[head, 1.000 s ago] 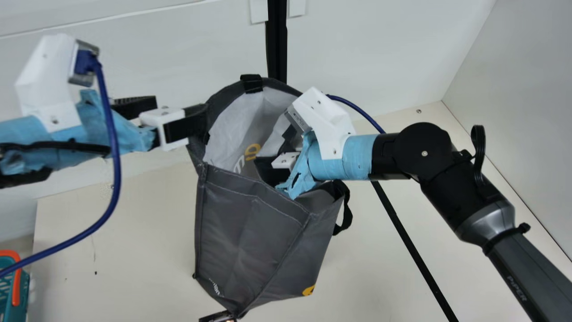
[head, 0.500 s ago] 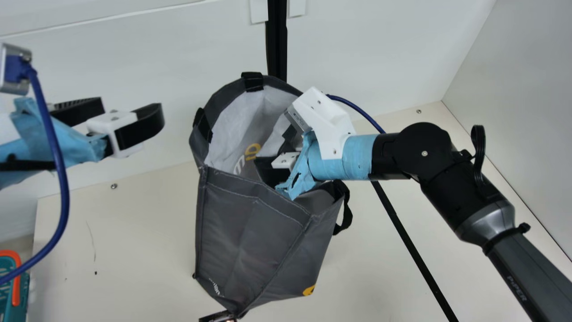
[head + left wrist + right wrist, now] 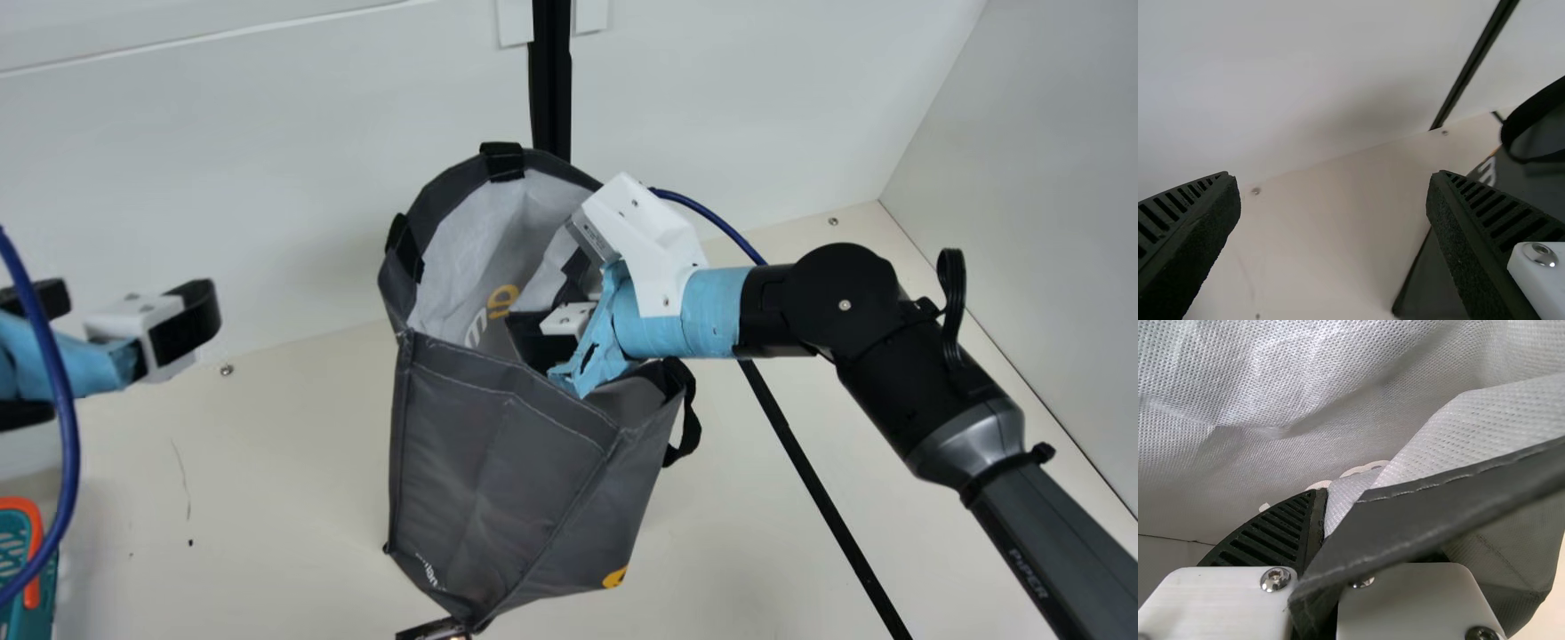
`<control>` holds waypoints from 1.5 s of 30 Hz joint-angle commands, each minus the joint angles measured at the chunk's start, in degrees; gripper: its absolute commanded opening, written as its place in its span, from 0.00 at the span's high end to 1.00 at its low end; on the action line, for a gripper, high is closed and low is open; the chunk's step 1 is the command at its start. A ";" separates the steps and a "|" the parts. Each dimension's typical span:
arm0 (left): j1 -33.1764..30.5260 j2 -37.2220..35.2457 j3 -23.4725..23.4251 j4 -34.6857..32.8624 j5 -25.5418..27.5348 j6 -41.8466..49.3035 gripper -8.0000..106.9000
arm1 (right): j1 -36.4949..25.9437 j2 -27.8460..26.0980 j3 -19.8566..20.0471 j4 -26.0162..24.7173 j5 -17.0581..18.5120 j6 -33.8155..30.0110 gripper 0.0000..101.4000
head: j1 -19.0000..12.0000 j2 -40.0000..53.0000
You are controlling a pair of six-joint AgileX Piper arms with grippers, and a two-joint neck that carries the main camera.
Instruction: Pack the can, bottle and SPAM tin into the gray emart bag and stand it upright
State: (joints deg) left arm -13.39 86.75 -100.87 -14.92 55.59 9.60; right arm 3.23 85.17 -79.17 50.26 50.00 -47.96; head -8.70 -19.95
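In the main view my left gripper (image 3: 140, 300) hangs open at the far left, apart from the gray emart bag (image 3: 498, 462). The left wrist view shows this gripper (image 3: 1333, 180) with nothing between its fingers and the bag (image 3: 1538, 183) beyond one finger. The bag's mouth gapes, showing its pale lining, and its body leans somewhat. At the mouth's right side is my right gripper (image 3: 569, 318), partly hidden in the bag. In the right wrist view, the right gripper (image 3: 1331, 537) is shut on the bag's dark rim (image 3: 1425, 520), with one finger inside against the lining.
A teal basket with an orange handle (image 3: 34, 569) stands at the lower left edge. A small dark object (image 3: 433, 629) shows below the bag's bottom corner. Behind the bag rises a black post (image 3: 551, 89) at the white wall; a black strip crosses the table at right.
My left gripper has let go of the bag's left rim and moved away to the left, lower in the main view. My right arm has kept still at the bag.
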 commanded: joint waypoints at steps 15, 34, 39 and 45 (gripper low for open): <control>1.02 -8.29 12.35 17.92 1.13 -9.60 0.15 | 0.00 0.00 0.00 0.00 0.00 0.00 1.00 | -1.30 -0.05; 1.02 -8.63 13.13 18.48 1.26 -9.60 0.15 | 0.34 -1.49 0.89 -0.73 0.00 1.00 1.00 | -1.30 -0.05; 1.02 -8.63 13.13 18.48 1.26 -9.60 0.15 | 0.30 -2.42 0.24 -4.78 -1.73 3.16 1.00 | -1.30 -0.05; 1.02 -8.63 13.13 18.48 1.26 -9.60 0.15 | 0.09 -3.87 -3.67 -16.85 -3.22 11.65 1.00 | -1.30 -0.05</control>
State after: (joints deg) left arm -12.37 78.13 -87.74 3.56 56.85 0.00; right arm 3.36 81.34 -81.76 39.03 47.31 -39.48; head -8.70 -19.95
